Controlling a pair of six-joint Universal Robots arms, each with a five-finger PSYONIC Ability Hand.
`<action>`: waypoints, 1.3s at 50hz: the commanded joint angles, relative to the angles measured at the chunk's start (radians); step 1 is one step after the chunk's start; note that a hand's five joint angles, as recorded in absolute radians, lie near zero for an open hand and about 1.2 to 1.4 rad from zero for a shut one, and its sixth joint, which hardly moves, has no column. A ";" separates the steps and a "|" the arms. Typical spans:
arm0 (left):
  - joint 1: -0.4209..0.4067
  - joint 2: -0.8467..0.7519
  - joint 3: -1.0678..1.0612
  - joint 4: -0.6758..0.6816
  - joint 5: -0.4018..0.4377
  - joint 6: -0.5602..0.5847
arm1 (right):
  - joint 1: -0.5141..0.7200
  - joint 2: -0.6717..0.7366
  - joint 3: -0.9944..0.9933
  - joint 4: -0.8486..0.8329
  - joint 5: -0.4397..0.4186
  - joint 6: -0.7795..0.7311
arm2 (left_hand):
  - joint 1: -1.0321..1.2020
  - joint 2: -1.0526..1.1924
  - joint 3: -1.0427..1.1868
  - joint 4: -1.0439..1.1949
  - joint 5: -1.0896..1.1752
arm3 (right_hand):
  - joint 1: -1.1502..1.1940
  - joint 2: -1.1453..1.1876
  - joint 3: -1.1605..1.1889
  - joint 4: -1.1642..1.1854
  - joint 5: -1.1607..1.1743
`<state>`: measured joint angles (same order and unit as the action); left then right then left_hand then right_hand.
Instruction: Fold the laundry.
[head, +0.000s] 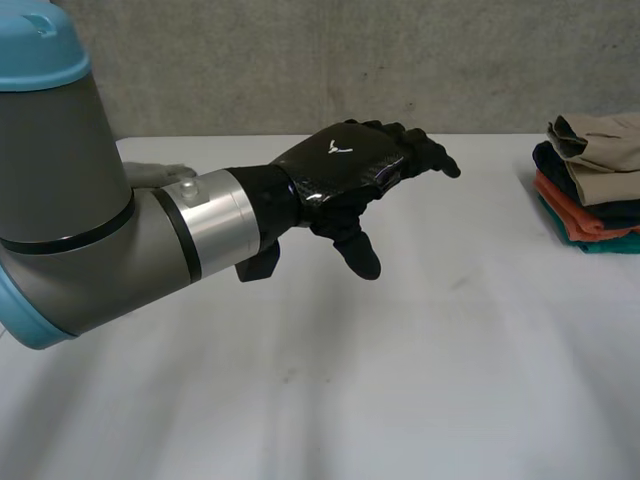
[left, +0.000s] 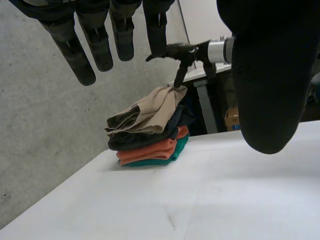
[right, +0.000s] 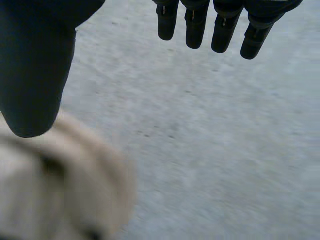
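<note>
The black left hand (head: 345, 165) hangs wide open over the white table (head: 400, 380), holding nothing — the pile of folded clothes (head: 595, 150), tan on top, sits far right in the head view, and the left wrist view shows the open right hand (left: 174, 51) just above it.

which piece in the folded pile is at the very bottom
The teal piece, lying directly on the table; the orange piece, dark navy piece and beige piece are stacked above it, beige on top.

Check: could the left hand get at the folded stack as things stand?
Probably yes: bare table lies between the open left hand and the stack, though the right hand hangs at its top.
</note>
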<state>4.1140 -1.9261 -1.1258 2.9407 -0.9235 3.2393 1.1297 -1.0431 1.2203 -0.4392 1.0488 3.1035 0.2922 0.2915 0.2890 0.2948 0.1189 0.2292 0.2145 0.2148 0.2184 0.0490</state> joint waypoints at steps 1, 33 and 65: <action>-0.009 0.045 0.008 0.038 0.000 -0.027 | 0.011 -0.208 0.002 0.178 0.247 -0.184 | 0.027 0.028 0.030 0.024 0.026 | -0.055 -0.040 -0.040 -0.044 -0.049; 0.643 -0.555 0.362 0.273 -0.391 0.366 | 0.774 -0.285 0.676 0.071 0.194 -0.582 | -0.118 -0.117 -0.114 -0.120 -0.119 | -0.055 -0.040 -0.040 -0.044 -0.049; 0.595 -0.647 0.539 0.321 -0.295 0.145 | 0.769 -0.264 0.729 0.042 0.223 -0.571 | 1.104 1.105 1.107 1.101 1.103 | -0.055 -0.040 -0.040 -0.044 -0.049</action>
<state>4.7526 -2.8542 -0.3436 3.2733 -1.1569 3.4853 1.8999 -1.3077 1.9493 -0.3874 1.2680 2.5299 1.0612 1.1776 1.1581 1.1921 0.9262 0.2291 0.2144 0.2148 0.2183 0.0489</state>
